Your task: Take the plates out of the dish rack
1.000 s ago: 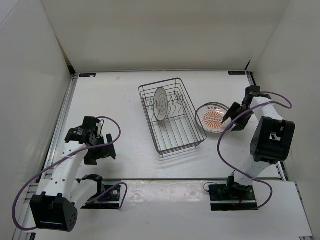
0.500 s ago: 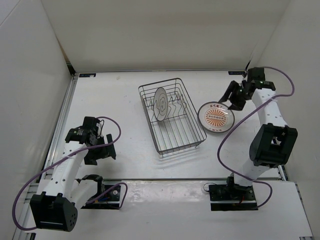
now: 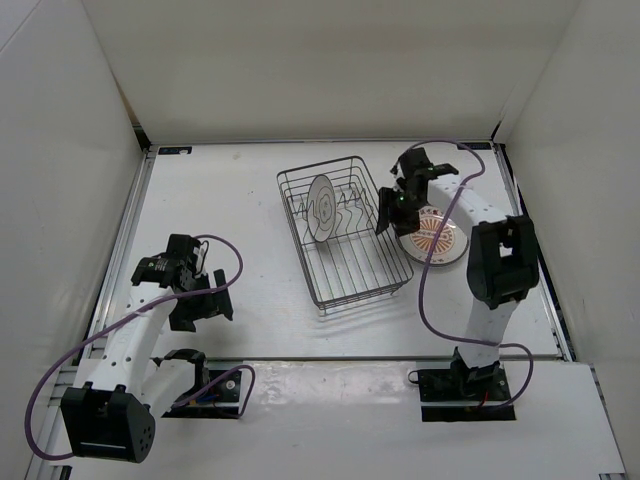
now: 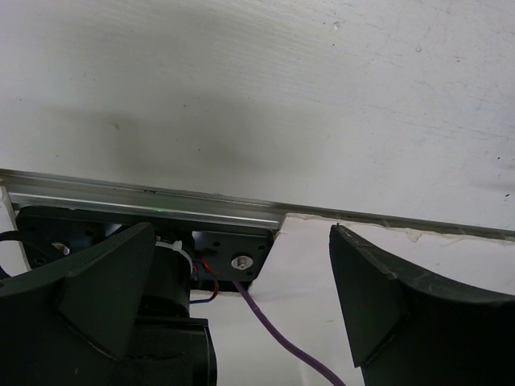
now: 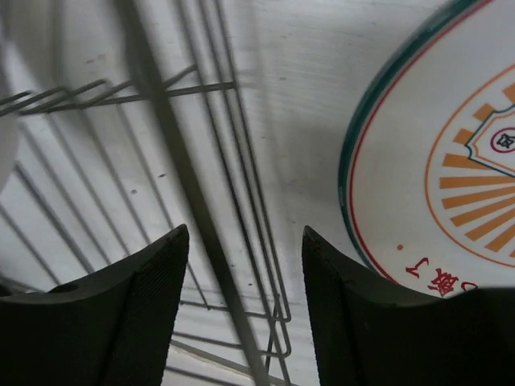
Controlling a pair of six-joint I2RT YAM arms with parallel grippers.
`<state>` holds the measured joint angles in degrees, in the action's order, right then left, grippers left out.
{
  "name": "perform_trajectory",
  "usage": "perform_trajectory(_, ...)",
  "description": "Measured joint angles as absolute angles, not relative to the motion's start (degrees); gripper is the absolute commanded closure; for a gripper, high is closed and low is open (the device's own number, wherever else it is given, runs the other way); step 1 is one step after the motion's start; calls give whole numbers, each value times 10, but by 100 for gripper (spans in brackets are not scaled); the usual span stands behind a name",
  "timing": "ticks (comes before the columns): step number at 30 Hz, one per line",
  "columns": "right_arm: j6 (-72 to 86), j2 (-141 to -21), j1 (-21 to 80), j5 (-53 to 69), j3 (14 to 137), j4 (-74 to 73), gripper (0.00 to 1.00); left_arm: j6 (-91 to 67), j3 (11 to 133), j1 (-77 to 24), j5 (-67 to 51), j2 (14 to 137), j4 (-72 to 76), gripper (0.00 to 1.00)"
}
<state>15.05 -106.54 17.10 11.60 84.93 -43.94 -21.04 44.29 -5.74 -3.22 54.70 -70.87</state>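
Two open, empty pairs: left fingers (image 4: 80,297), right fingers (image 5: 121,322) seemingly above dish rack (image 5: 181,193) rim.

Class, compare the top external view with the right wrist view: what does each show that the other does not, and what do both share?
Top external only: the left gripper, and a plate standing upright in the rack. Right wrist only: the sunburst plate's green rim line and printed characters, seen past the open right gripper. Both: rack wires, and the sunburst plate flat on the table beside them.
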Motion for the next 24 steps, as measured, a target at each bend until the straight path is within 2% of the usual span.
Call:
perform_trajectory(3,169,-1099,174,84,850,-449,44,-210,443,-57,-32,547,-713,0)
perform_trajectory(9,252,-1116,183,75,849,-450,60,-210,443,-57,-32,547,-716,0)
perform_trajectory(15,286,-1113,193,61,849,-449,61,-210,443,-57,-32,547,-716,0)
perform_trajectory(18,296,-1110,200,53,846,-449,68,-210,443,-57,-31,547,-716,0)
perform_trajectory(24,347,-1094,212,38,825,-452,68,-210,443,-57,-31,546,-716,0)
